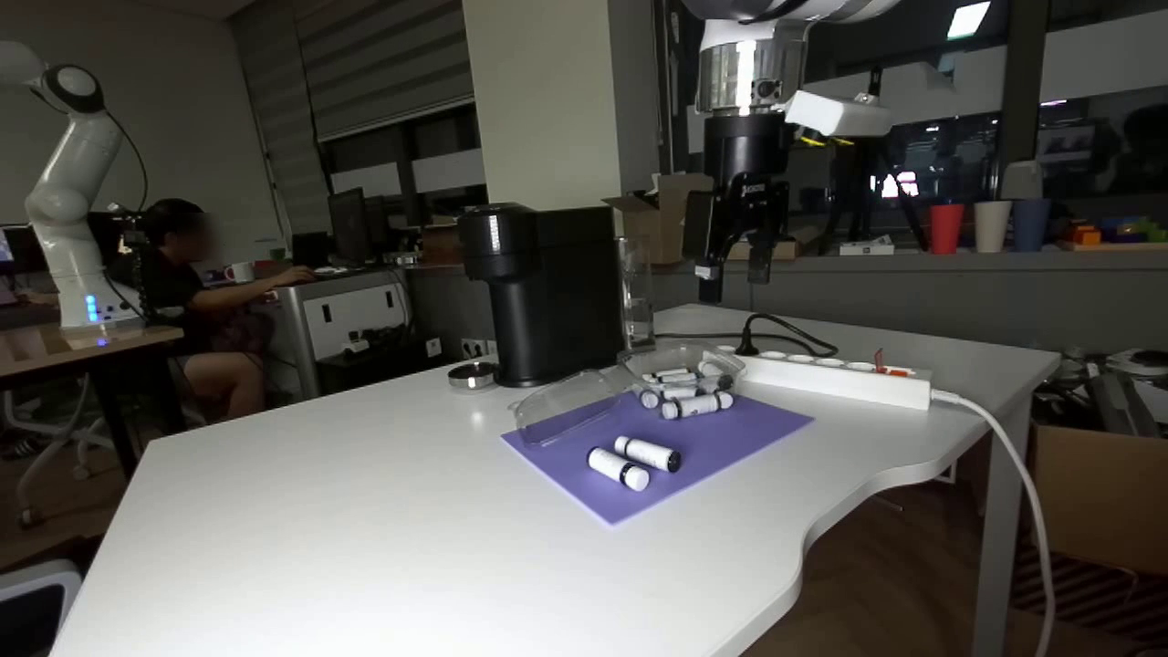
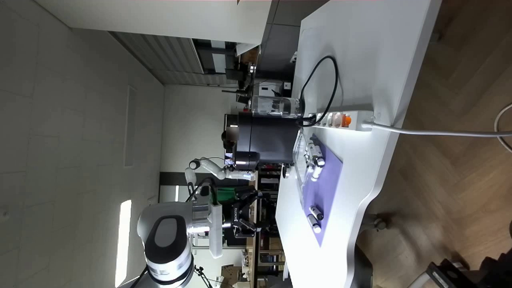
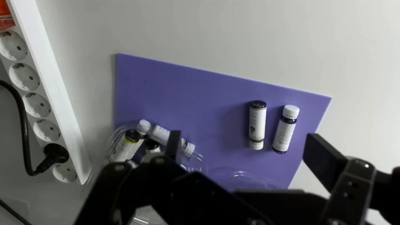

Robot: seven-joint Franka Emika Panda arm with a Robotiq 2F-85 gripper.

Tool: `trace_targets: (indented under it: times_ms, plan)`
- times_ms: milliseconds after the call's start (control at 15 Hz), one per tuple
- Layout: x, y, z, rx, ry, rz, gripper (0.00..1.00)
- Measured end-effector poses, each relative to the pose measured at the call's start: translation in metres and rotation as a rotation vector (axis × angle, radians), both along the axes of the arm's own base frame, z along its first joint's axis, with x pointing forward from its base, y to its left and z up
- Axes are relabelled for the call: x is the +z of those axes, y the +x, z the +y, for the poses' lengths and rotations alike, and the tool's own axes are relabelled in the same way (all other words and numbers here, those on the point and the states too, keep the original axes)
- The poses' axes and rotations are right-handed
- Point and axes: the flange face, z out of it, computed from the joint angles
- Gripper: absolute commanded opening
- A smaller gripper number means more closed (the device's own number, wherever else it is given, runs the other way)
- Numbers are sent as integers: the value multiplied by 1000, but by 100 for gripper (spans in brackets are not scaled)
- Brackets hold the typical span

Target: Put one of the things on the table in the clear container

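Two small white-labelled vials lie side by side on the purple mat: one vial [image 1: 618, 467] [image 3: 285, 129] has its white cap away from the container, the other vial [image 1: 648, 453] [image 3: 257, 125] has its dark end that way. The clear container [image 1: 639, 365] holds several similar vials, and its clear lid part [image 1: 566, 411] stands open beside it. One more vial [image 1: 696, 405] [image 3: 162, 134] lies at its rim; I cannot tell whether inside. My gripper [image 1: 734, 278] [image 2: 260, 212] [image 3: 243, 140] is open and empty, high above the white table [image 1: 365, 511]. Its fingers hide part of the container in the wrist view.
The purple mat [image 1: 739, 424] lies under the vials. A black boxy appliance [image 1: 561, 283] with a clear tank [image 1: 638, 301] stands behind. A white power strip [image 1: 835, 379] with a black plug and cables lies beside the container. A small metal dish [image 1: 473, 376] is near the appliance.
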Motion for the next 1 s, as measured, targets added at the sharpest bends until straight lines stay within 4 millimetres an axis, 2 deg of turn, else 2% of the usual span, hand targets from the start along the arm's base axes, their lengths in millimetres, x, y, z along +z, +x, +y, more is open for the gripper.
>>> trace_targets:
  times_ms: [333, 600, 733, 1000]
  plan:
    - [-1, 0, 1, 3, -1, -2, 100]
    - [-9, 9, 7, 5, 0, -67, 100]
    - [-22, 15, 11, 16, -7, -88, 100]
    - [-60, 30, 23, 57, -19, -87, 100]
